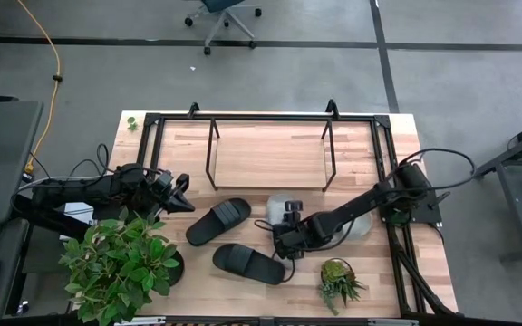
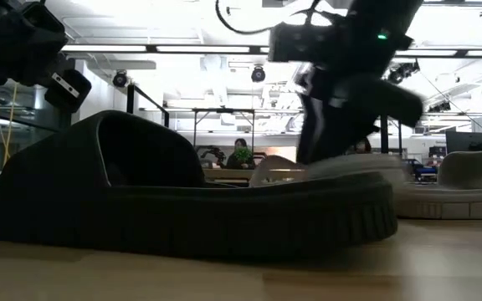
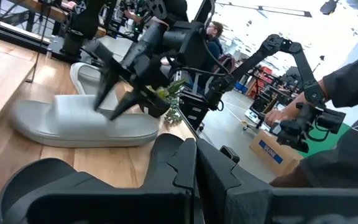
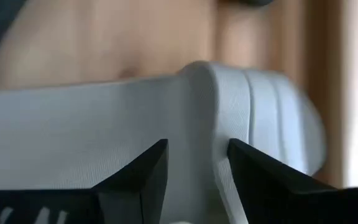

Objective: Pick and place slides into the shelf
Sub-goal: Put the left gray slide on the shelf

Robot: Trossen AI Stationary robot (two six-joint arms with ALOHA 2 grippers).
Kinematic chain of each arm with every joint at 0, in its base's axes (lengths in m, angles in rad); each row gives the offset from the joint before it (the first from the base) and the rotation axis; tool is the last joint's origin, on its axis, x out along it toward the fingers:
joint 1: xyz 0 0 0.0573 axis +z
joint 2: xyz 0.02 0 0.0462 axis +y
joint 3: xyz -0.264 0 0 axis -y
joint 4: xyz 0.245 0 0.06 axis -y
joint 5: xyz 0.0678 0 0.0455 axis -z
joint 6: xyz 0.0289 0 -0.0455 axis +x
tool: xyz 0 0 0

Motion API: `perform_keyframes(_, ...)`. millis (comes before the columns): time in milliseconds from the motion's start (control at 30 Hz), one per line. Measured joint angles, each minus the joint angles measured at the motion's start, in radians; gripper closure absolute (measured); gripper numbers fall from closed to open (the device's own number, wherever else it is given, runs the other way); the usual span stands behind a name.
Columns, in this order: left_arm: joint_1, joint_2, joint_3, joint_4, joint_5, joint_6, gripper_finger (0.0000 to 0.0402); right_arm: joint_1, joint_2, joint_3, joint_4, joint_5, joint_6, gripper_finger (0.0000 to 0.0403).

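Two black slides (image 1: 218, 221) (image 1: 247, 263) lie sole-down on the table's middle, in front of the shelf (image 1: 270, 119) of black tubing at the far edge. A light grey slide (image 1: 282, 206) lies beside them, and a second grey one (image 1: 362, 226) shows under the right arm. My right gripper (image 4: 197, 165) is open and slants down over a grey slide (image 4: 104, 124), one finger on either side of its strap's edge. My left gripper (image 1: 185, 196) is shut and hangs level at the table's left, holding nothing. My right gripper's open fingers (image 4: 148, 168) stand astride the raised edge of the grey slide's strap (image 4: 201, 81), coming from above at a slant. Whether they touch it, I cannot tell. The slide lies flat on the table.
A large potted plant (image 1: 120, 267) stands at the near left and a small one (image 1: 338, 282) at the near right. The nearer black slide (image 2: 182, 201) fills the low view. In the left wrist view, a person (image 3: 353, 81) stands beyond the table.
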Motion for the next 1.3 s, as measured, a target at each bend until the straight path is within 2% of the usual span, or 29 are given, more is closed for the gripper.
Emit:
perform_keyframes(133,0.0,0.0,0.0,0.001,0.013,0.0,0.0401,-0.008,0.005,0.021,0.01,0.057,-0.018,0.0242)
perform_keyframes(733,0.0,0.0,0.0,0.001,0.013,0.0,0.0401,-0.083,0.019,0.021,-0.012,0.054,-0.008,0.0249)
perform_keyframes(867,0.0,0.0,0.0,0.001,0.013,0.0,0.0401,-0.087,0.019,0.021,-0.013,0.057,-0.011,0.0286)
perform_keyframes(1100,0.0,0.0,0.0,0.001,0.017,-0.001,0.0401,-0.075,0.019,0.033,-0.028,0.027,0.01,0.0387)
perform_keyframes(1300,0.0,0.0,0.0,0.001,0.017,-0.001,0.0401,-0.049,0.019,0.09,-0.061,0.028,0.01,0.0393)
